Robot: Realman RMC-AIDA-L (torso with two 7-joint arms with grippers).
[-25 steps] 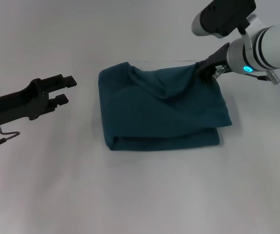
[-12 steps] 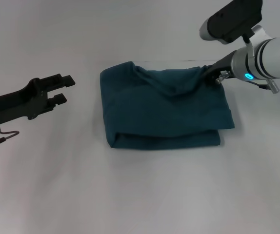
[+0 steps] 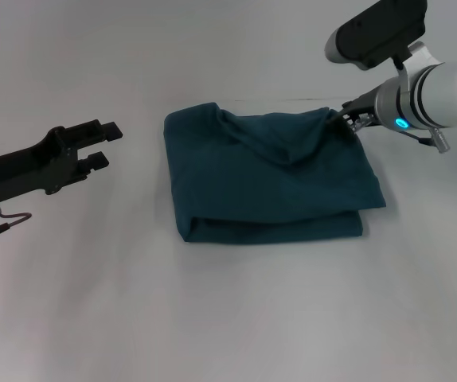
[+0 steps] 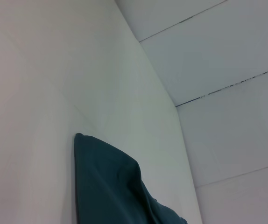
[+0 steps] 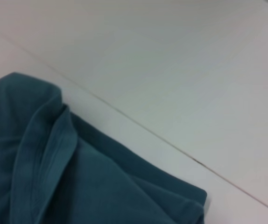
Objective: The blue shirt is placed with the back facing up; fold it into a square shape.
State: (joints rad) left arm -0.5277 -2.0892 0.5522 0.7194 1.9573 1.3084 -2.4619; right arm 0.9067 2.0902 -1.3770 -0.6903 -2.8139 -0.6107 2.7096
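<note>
Jaws of the left gripper [image 3: 105, 145] stood parted with nothing between them, hovering above the white desk [image 3: 236, 318] on the robot's left side, well apart from the cloth. At the middle of the desk lay the blue shirt [image 3: 272, 183], folded into a thick, roughly square bundle; its near edge showed stacked layers, and its far half bunched into soft ridges. At the shirt's far right corner sat the right gripper [image 3: 346, 121], touching the fabric; whether its jaws were pinching the cloth or parted could not be told. The left wrist view showed one rounded corner of the shirt [image 4: 108, 186] lying on the pale surface. The right wrist view showed the shirt's [image 5: 78, 182] folded edges and a stitched hem close up.
</note>
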